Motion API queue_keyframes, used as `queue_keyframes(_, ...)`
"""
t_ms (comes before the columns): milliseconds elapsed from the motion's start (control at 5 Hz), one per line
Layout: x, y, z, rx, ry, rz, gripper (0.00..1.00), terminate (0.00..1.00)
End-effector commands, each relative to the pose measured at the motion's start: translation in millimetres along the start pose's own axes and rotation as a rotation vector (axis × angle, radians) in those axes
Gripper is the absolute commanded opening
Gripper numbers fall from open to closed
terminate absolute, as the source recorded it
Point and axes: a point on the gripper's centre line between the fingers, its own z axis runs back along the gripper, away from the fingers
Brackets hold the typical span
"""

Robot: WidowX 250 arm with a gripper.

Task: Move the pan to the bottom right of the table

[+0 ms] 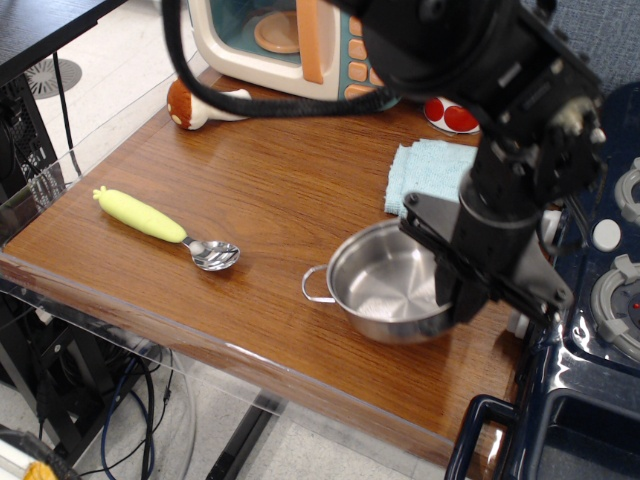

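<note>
- On the front right part of the table, close to the front edge, sits the pan, a shiny round steel pot with straight sides.
- The pan looks empty, and its open top faces up; whether its base rests on the wood or hangs just above it cannot be told.
- One thin wire loop handle sticks out from the pan's left side, over the wood.
- The gripper comes down over the pan's right rim, and the black arm above it covers that side of the pan.
- The fingers seem closed on the right rim of the pan, but the dark body of the gripper hides the tips, so how wide they stand cannot be told.
- Behind the pan, a folded light blue cloth lies flat, partly hidden by the arm.
- To the left, well apart from the pan, a spoon with a yellow-green handle lies with its metal bowl pointing toward the pan.
- At the back left, a toy mushroom with a brown cap lies on its side beside a toy microwave, cream and teal with orange buttons.
- At the back, a can with a red and white label shows only at its lower edge, under the arm.
- Along the right edge of the table stands a dark blue toy stove with white knobs, just beside the pan's right side.
</note>
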Motion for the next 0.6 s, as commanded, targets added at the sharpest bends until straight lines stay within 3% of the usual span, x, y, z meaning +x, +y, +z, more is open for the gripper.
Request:
queue_keyframes(0,-15.4,-8.0,-6.1,0.006,0.015,-0.069,0.00,0.00)
queue_keyframes(200,-18.3,-8.4,-10.5,0.022,0.036,-0.076,0.00,0.00)
queue_keyframes(400,-16.6,-5.5,-11.3,0.042,0.046,-0.058,1.00,0.00)
